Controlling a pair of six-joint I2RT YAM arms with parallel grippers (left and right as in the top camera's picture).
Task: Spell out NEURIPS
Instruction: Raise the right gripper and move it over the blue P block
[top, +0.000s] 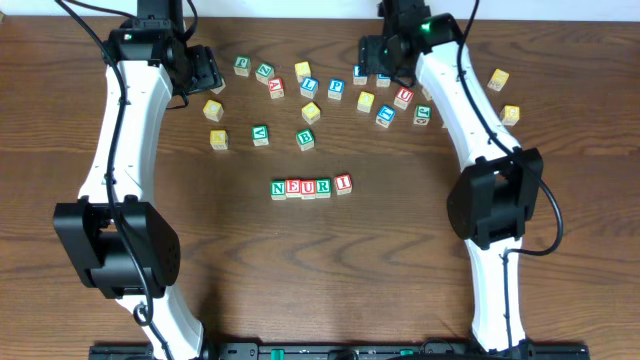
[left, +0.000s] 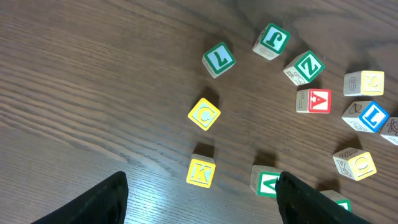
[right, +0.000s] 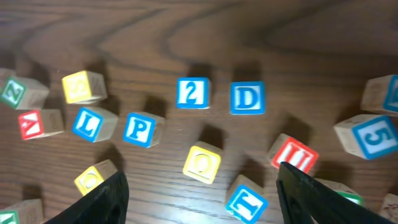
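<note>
Right wrist view: the right gripper (right: 200, 186), jaws wide apart and empty, hangs over loose cubes; the blue P cube (right: 138, 129) sits ahead, left of centre, just beside the L cube (right: 87, 123). The left gripper (top: 207, 75), likewise spread, is farther from it.

Cube row (top: 311, 187): N, E, U, R, I. Ahead of right gripper (right: 200, 175): blue 2 cube (right: 192, 93), blue D cube (right: 247, 98), blue P cube (right: 139, 129). Ahead of left gripper (left: 202, 180): yellow C cube (left: 204, 114), green L cube (left: 218, 59).
</note>
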